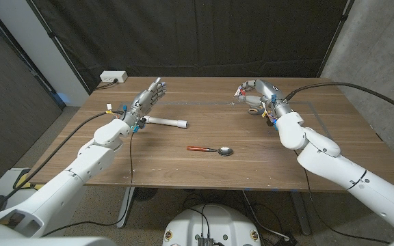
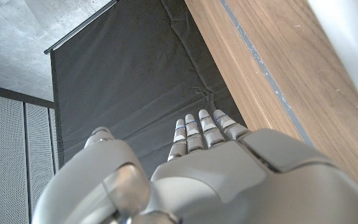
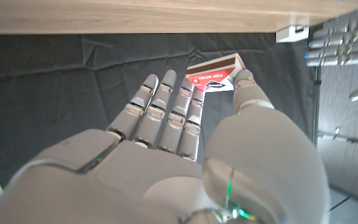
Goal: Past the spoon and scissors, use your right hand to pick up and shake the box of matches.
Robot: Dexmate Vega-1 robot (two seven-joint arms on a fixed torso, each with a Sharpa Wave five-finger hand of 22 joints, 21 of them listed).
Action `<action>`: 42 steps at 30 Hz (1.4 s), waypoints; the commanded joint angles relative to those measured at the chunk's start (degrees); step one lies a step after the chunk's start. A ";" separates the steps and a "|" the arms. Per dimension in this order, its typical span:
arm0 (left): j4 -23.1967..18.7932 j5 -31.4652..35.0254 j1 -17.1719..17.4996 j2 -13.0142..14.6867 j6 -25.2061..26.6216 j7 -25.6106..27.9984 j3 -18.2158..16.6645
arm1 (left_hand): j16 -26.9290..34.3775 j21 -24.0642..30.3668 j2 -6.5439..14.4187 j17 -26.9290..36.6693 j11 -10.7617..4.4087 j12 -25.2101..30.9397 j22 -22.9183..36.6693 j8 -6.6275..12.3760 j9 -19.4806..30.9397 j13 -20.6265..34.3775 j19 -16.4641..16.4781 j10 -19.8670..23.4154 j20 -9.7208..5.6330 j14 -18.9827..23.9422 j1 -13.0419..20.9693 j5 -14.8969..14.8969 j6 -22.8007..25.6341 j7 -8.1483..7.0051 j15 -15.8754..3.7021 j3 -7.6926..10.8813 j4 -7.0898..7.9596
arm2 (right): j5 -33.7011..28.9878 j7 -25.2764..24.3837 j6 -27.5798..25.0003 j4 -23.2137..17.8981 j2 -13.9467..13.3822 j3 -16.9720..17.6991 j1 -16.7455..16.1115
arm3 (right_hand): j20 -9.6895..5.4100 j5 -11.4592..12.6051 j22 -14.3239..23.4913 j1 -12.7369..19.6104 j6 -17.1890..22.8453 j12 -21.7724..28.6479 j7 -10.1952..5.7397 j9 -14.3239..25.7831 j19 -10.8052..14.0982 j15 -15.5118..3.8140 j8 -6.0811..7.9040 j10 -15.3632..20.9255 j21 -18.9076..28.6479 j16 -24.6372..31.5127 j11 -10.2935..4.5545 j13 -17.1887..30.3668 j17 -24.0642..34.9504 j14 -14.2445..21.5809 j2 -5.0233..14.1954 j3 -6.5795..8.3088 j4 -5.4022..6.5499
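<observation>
My right hand (image 1: 256, 91) is raised above the far right part of the table. It pinches the red and white box of matches (image 3: 212, 74) between thumb and fingertips; in the head view the box (image 1: 240, 91) is a small shape at the fingertips. Just under that hand lie the scissors (image 1: 256, 109), partly hidden by it. The spoon (image 1: 211, 149), red-handled with a metal bowl, lies at the table's middle. My left hand (image 1: 146, 100) is held over the far left part of the table, fingers straight and apart, holding nothing.
A white tube (image 1: 167, 121) lies beside my left wrist. A white power strip (image 1: 113, 77) sits at the table's far left corner. Black curtain hangs behind the table (image 1: 183, 171).
</observation>
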 commanded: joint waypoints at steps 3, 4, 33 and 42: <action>0.39 -0.06 -0.63 -0.13 0.07 -0.51 0.20 | -0.04 0.00 0.17 0.17 0.06 -0.14 0.23 0.01 0.13 0.26 -0.11 0.49 0.15 0.37 0.57 -0.21 0.34 -0.05 -0.09 -0.30 0.00 | 28.80 -1.20 21.20 9.33 9.41 11.37 -5.43 | -0.78 0.20 0.17 2.09 9.16 0.12 -8.63 0.13 0.11 -6.95 0.31 6.15 0.45 0.31 -5.56 0.24 0.07 0.44 3.39 0.41 0.33; 0.44 -0.09 -0.71 -0.12 0.16 -0.57 0.22 | -0.03 -0.01 0.17 0.17 0.07 -0.14 0.23 0.00 0.13 0.26 -0.13 0.49 0.14 0.39 0.57 -0.21 0.34 -0.06 -0.10 -0.31 0.00 | 35.16 0.75 24.34 11.13 11.50 13.02 -6.04 | -0.81 0.19 0.17 2.05 9.19 0.12 -8.61 0.12 0.12 -6.96 0.30 6.21 0.47 0.31 -5.55 0.24 0.06 0.46 3.38 0.40 0.35; 0.59 0.14 -1.54 0.64 1.26 -1.85 0.82 | -0.07 0.00 0.25 0.17 -0.02 -0.19 0.23 -0.04 0.13 0.26 -0.16 0.46 0.17 0.30 0.65 -0.30 0.35 -0.02 -0.05 -0.58 0.02 | 82.66 17.15 27.77 23.09 22.09 18.58 -8.46 | -1.70 0.19 0.37 1.56 9.10 -0.26 -7.97 0.00 1.13 -6.77 -0.39 6.70 1.06 0.40 -5.57 0.19 -0.04 1.80 3.92 0.58 0.56; 0.56 0.07 -1.11 0.99 1.07 -1.88 0.57 | -0.08 0.01 0.27 0.17 0.06 -0.21 0.23 -0.03 0.13 0.27 -0.15 0.44 0.21 0.29 0.67 -0.33 0.39 0.03 -0.11 -0.68 0.04 | 64.74 12.06 30.94 19.18 14.41 14.20 -7.22 | -1.33 0.08 0.41 0.95 9.03 -0.47 -8.04 -0.03 0.73 -6.46 -0.60 6.59 0.96 0.19 -5.57 0.19 -0.01 1.45 3.69 0.27 0.78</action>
